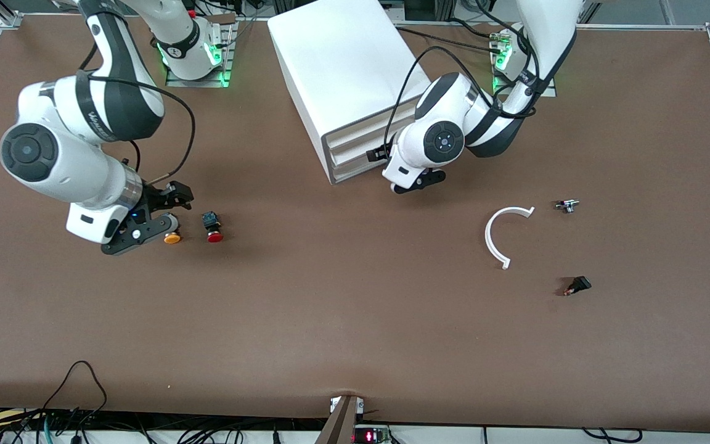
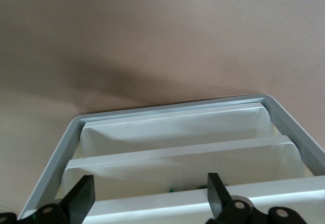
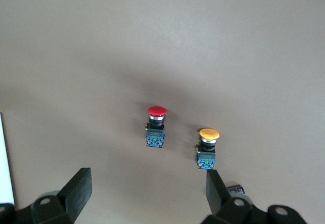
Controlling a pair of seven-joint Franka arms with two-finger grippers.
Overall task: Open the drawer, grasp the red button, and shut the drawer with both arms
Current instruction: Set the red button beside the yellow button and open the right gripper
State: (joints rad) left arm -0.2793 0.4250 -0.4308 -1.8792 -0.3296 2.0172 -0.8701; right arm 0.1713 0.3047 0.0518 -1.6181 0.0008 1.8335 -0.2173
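Lighting: even, bright, overhead. Shadows: soft, short, beside the arms and the cabinet (image 1: 342, 74) on the brown table (image 1: 355, 320). Glare: mild on the cabinet top. Left wrist view: dim shadow patch on the table, drawer fronts (image 2: 183, 158) slightly soft. Front view: sharp throughout.

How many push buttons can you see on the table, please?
2. The red button and the orange button lie side by side toward the right arm's end of the table, the orange one partly under the right hand. More may be hidden in the drawers.
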